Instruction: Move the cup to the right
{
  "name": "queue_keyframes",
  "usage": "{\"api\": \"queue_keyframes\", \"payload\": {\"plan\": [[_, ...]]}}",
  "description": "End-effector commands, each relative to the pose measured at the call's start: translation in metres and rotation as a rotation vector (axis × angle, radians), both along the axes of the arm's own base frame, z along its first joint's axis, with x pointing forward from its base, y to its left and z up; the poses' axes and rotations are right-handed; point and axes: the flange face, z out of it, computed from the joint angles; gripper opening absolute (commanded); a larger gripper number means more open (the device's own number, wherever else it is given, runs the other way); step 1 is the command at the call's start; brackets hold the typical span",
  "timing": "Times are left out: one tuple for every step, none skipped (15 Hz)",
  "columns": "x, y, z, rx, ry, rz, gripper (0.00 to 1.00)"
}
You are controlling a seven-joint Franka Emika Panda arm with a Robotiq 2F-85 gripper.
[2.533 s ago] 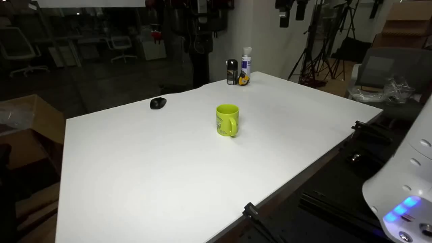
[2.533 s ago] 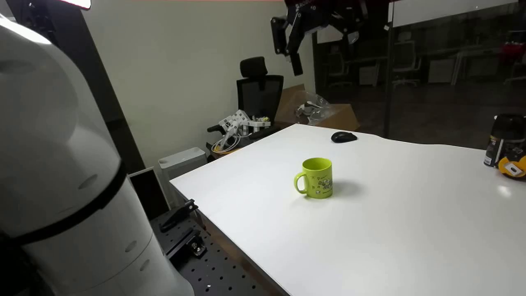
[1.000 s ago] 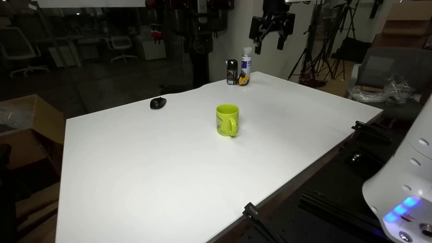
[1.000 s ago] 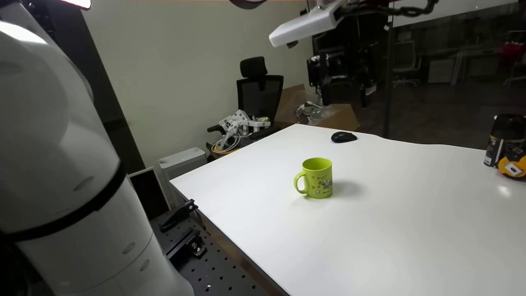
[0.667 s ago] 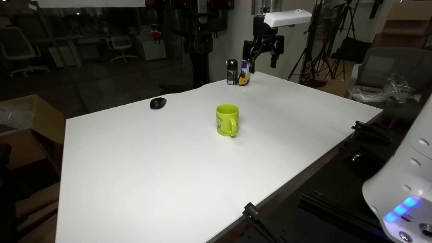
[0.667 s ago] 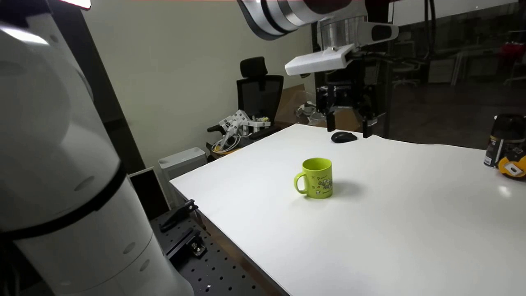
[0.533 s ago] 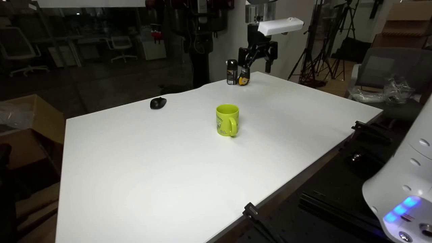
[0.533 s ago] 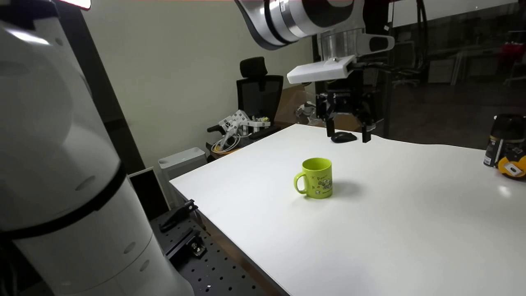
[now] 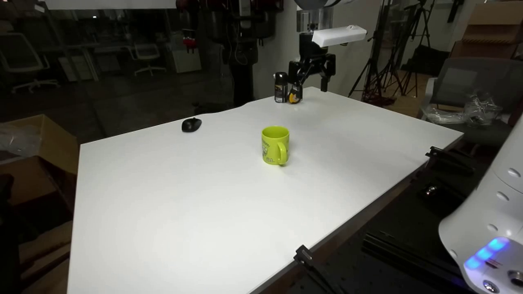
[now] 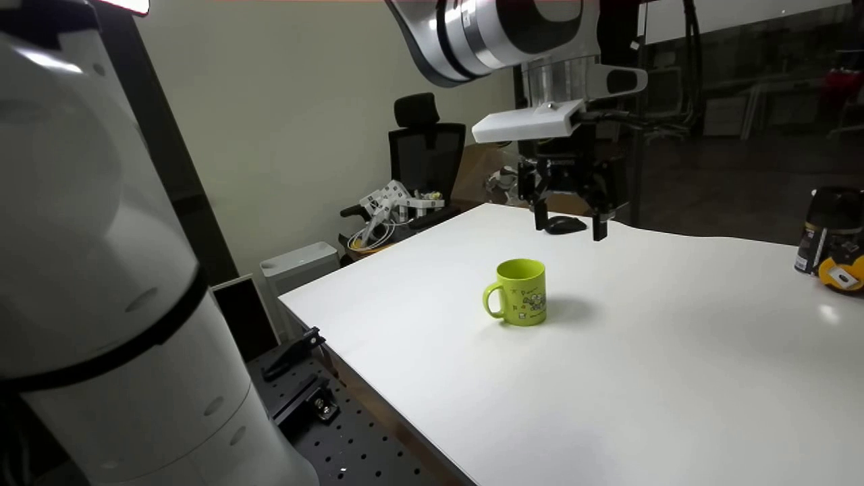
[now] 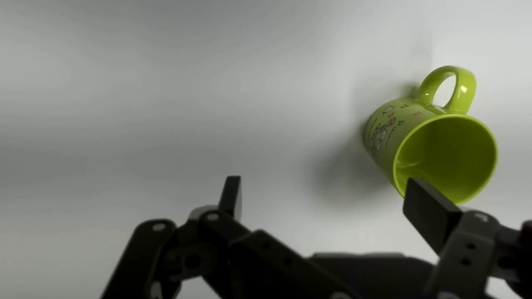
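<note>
The yellow-green cup (image 9: 270, 148) stands upright on the white table (image 9: 171, 212). It also shows in an exterior view (image 10: 525, 297), its handle toward the robot's side of the table. My gripper (image 9: 311, 87) is open and empty, above the table and apart from the cup; it also shows in an exterior view (image 10: 570, 226). In the wrist view the gripper (image 11: 325, 187) has its jaws wide apart with bare table between them. There the cup (image 11: 384, 135) lies to the right, and the right fingertip (image 11: 430, 207) overlaps the near edge of its rim in the picture.
A black mouse (image 9: 191, 125) lies at the table's far edge. A dark spray can (image 9: 280, 87) and a yellow-black tape measure (image 9: 294, 97) stand at the back; the gripper partly covers the tape measure. Black clamps (image 9: 304, 256) sit on the robot-side table edge.
The gripper has come down from high above into both exterior views, jaws open throughout. In the last half second it has lowered only slightly. The cup has not moved.
</note>
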Motion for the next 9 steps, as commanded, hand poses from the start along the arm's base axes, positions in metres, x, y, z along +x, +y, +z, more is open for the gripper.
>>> {"api": "queue_keyframes", "payload": {"plan": [[0.015, 0.017, -0.024, 0.018, 0.017, 0.043, 1.0], [0.018, 0.022, -0.032, 0.022, 0.03, 0.057, 1.0], [0.021, 0.026, -0.039, 0.025, 0.038, 0.067, 1.0], [0.023, 0.03, -0.047, 0.031, 0.049, 0.082, 1.0], [0.026, 0.034, -0.054, 0.031, 0.062, 0.093, 1.0], [0.029, 0.038, -0.061, 0.035, 0.072, 0.109, 1.0], [0.032, 0.041, -0.068, 0.037, 0.082, 0.124, 1.0], [0.036, 0.044, -0.073, 0.039, 0.09, 0.136, 1.0], [0.039, 0.046, -0.078, 0.04, 0.098, 0.149, 1.0]]}}
